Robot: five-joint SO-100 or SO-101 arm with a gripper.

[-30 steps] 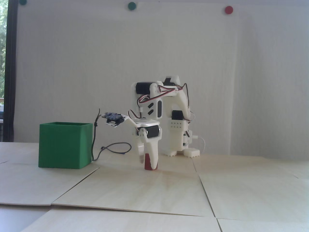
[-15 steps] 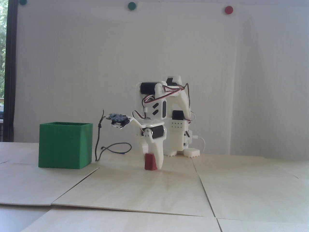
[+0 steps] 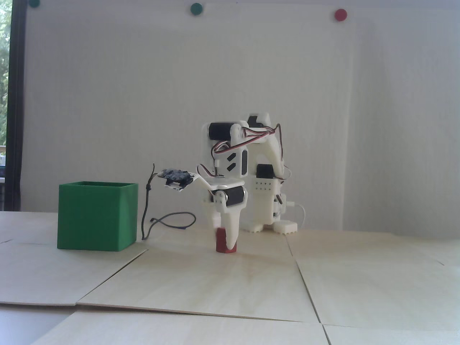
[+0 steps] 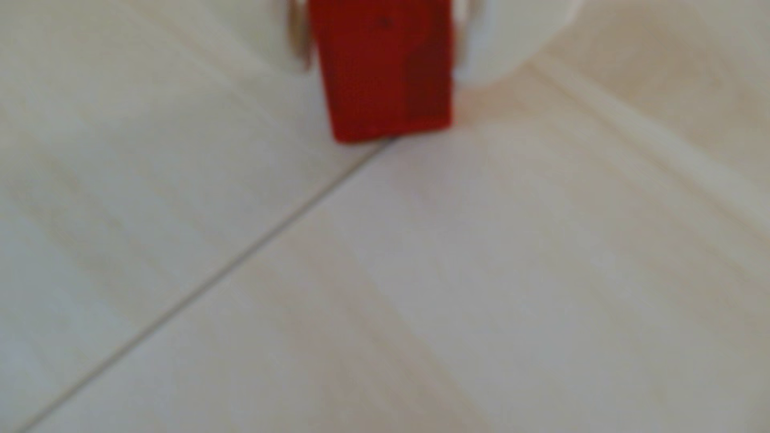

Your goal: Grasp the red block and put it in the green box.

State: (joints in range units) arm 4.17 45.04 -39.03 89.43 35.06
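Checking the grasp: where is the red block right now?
In the fixed view the red block stands on the table near centre, right of the green box, between the pincer fingers.

Pale wood table [image 3: 251, 284]: green box [image 3: 95, 217], red block [image 3: 222, 241], cable [image 3: 172, 221].

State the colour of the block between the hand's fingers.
Dark red, matte; the red block shows best in the wrist view.
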